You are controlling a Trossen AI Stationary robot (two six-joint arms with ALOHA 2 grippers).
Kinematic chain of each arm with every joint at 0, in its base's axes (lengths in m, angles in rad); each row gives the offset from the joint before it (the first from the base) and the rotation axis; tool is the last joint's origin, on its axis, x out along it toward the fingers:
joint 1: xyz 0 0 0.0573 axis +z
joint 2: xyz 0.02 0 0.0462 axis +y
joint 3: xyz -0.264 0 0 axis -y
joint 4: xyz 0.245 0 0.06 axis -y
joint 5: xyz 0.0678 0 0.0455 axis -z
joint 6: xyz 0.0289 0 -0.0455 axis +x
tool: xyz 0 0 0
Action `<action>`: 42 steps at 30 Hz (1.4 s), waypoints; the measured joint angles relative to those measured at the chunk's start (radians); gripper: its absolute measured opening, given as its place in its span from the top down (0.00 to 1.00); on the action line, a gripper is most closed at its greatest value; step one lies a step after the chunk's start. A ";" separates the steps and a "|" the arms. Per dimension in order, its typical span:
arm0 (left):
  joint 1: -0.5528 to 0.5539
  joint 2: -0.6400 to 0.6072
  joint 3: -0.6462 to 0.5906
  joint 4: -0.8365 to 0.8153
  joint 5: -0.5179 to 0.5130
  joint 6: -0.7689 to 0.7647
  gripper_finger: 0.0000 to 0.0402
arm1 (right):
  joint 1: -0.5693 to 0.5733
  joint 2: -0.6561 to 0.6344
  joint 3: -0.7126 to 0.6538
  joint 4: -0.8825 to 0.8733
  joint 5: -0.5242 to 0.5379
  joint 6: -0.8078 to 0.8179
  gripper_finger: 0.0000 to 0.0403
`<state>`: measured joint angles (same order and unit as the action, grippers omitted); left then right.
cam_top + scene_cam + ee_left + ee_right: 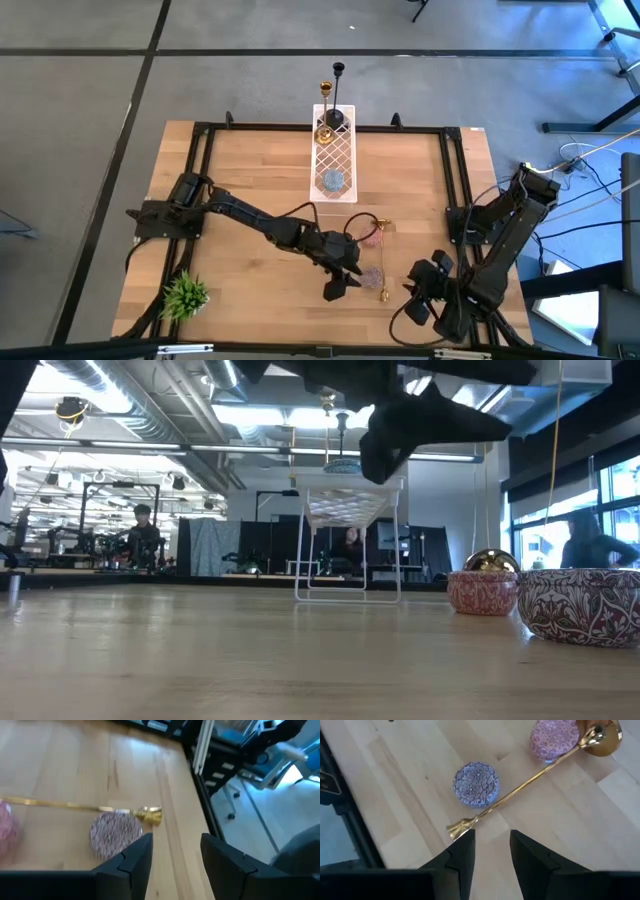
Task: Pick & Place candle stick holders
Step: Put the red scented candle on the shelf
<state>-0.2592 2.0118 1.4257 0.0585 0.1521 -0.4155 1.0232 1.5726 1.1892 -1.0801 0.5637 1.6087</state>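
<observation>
Lying flat on the tabletop (240, 170) is one gold candle stick holder (520, 785), its thin stem passing alongside a pink patterned tin (554, 739) and a bluish one (475, 784), with its round base beside the pink tin. The left tool (175, 852) is hovering just beside the cup tip, its fingers apart and grasping nothing. The right tool (491, 851) is waiting near the same tip, also parted and empty. The holder is looking light, stiff and slippery, so it is probably rolling easily; taking it across the stem near the middle seems safest. Two more holders are standing on the white rack (334, 150).
</observation>
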 joint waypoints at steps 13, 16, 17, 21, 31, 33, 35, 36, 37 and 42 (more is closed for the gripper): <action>-0.082 -0.023 -0.012 -0.195 -0.056 -0.228 0.67 | -0.225 0.040 -0.051 0.323 -0.143 -0.370 0.33; -0.121 -0.085 -0.012 -0.329 -0.188 -0.241 0.71 | -0.263 0.039 -0.052 0.316 -0.176 -0.390 0.25; -0.138 -0.110 -0.012 -0.391 -0.248 -0.241 0.72 | -0.275 0.039 -0.052 0.311 -0.190 -0.388 0.24; -0.236 -0.199 -0.012 -0.611 -0.521 -0.250 0.79 | -0.336 0.049 -0.052 0.315 -0.254 -0.320 0.19; -0.425 -0.239 -0.035 -0.831 -0.726 -0.368 0.86 | -0.471 0.121 -0.052 0.376 -0.462 -0.230 0.19; -0.449 -0.272 -0.097 -0.796 -0.739 -0.396 0.87 | -0.481 0.133 -0.052 0.396 -0.464 -0.296 0.19; -0.465 -0.302 -0.163 -0.673 -0.741 -0.430 0.87 | -0.481 0.144 -0.052 0.418 -0.464 -0.385 0.19; -0.476 -0.312 -0.201 -0.611 -0.740 -0.451 0.88 | -0.482 0.151 -0.051 0.423 -0.468 -0.439 0.19; -0.489 -0.319 -0.241 -0.562 -0.737 -0.474 0.88 | -0.479 0.158 -0.052 0.425 -0.471 -0.494 0.19; -0.548 -0.324 -0.399 -0.305 -0.738 -0.622 0.88 | -0.453 0.188 -0.051 0.434 -0.469 -0.688 0.19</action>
<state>-0.8071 1.6877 1.0270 -0.2465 -0.5860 -1.0373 0.5702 1.7608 1.1380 -0.6460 0.0950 0.9205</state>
